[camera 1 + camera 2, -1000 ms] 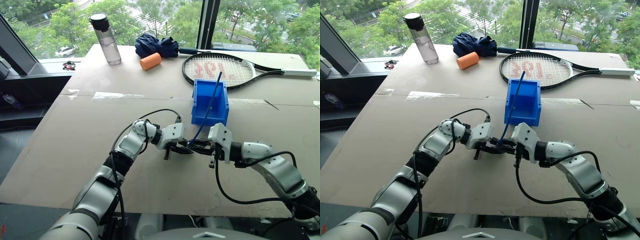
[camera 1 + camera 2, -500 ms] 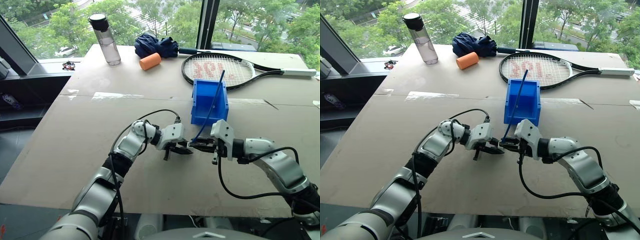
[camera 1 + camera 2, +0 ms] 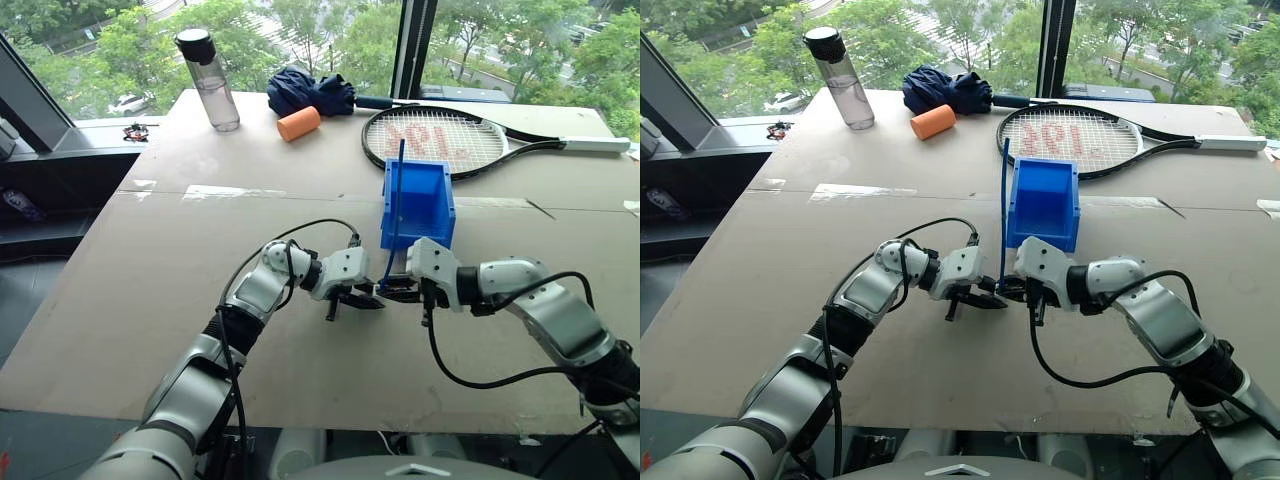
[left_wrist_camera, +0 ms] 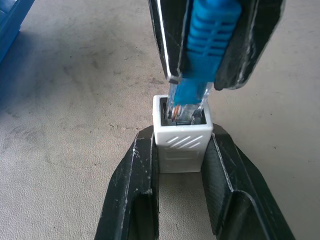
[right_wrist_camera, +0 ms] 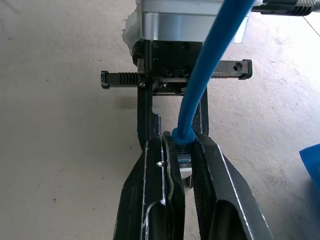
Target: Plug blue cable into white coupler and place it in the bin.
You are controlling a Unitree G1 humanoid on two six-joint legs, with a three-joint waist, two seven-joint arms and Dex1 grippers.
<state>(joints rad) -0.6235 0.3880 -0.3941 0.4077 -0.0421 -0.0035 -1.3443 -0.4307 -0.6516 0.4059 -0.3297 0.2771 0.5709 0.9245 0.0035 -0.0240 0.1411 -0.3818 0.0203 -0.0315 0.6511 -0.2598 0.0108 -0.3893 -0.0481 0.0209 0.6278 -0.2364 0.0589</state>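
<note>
Left gripper (image 4: 182, 155): I see it clamped on the white coupler (image 4: 182, 142), socket facing right.
Right gripper (image 5: 182, 150): pinching the blue cable (image 5: 210, 65) at its plug, tip in the socket mouth.
Bin (image 3: 418, 205): on the table (image 3: 150, 260), just beyond both grippers.
Cable: rises upright in front of the bin.

Bright blue cable (image 4: 204, 35), clear plug (image 4: 186, 111); white coupler (image 4: 182, 142) with diagonal embossed stripes; black gripper fingers (image 4: 135, 185).
</note>
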